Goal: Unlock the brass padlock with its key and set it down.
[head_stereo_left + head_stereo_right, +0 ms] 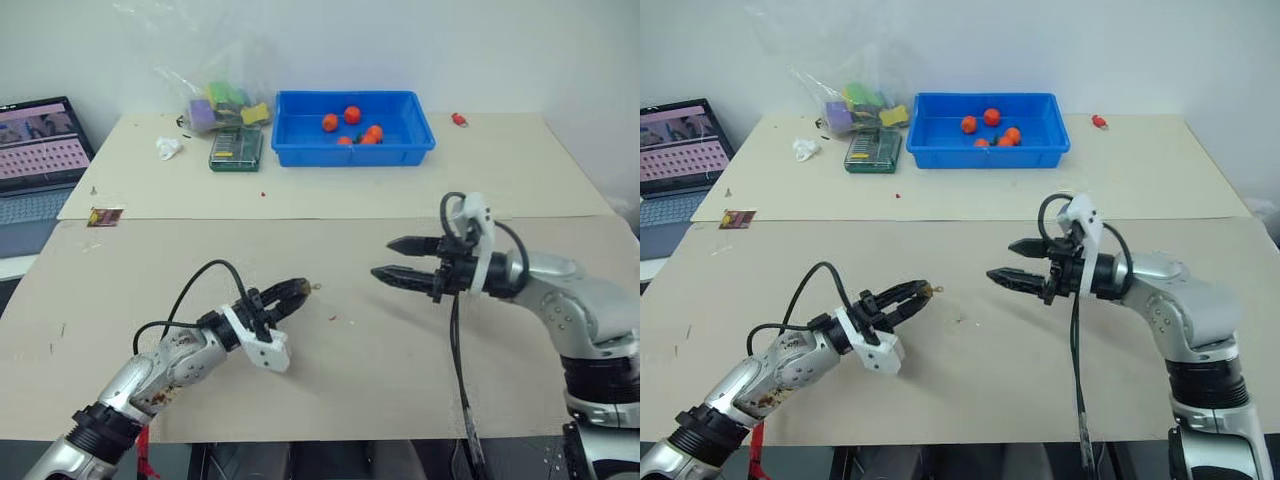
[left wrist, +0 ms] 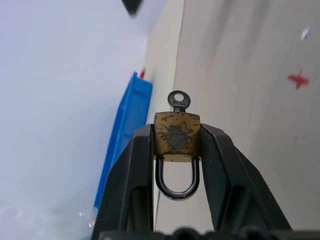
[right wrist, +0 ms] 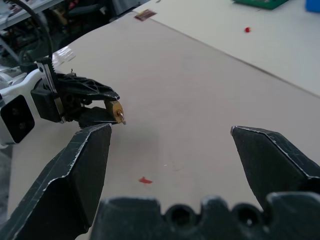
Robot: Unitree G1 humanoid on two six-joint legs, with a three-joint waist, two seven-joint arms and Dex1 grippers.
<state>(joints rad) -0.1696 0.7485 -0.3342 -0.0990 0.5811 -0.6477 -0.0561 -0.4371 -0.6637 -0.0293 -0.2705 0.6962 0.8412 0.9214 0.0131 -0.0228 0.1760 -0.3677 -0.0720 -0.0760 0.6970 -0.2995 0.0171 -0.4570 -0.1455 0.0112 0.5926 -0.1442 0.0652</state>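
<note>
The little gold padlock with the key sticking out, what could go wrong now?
1. The left gripper pinches the small brass padlock only by its narrow sides, above the table; a push could make it slip and drop.
2. The tiny silvery key pokes out just a little, and the open right gripper has thick fingers, so it may miss or knock the key.
</note>
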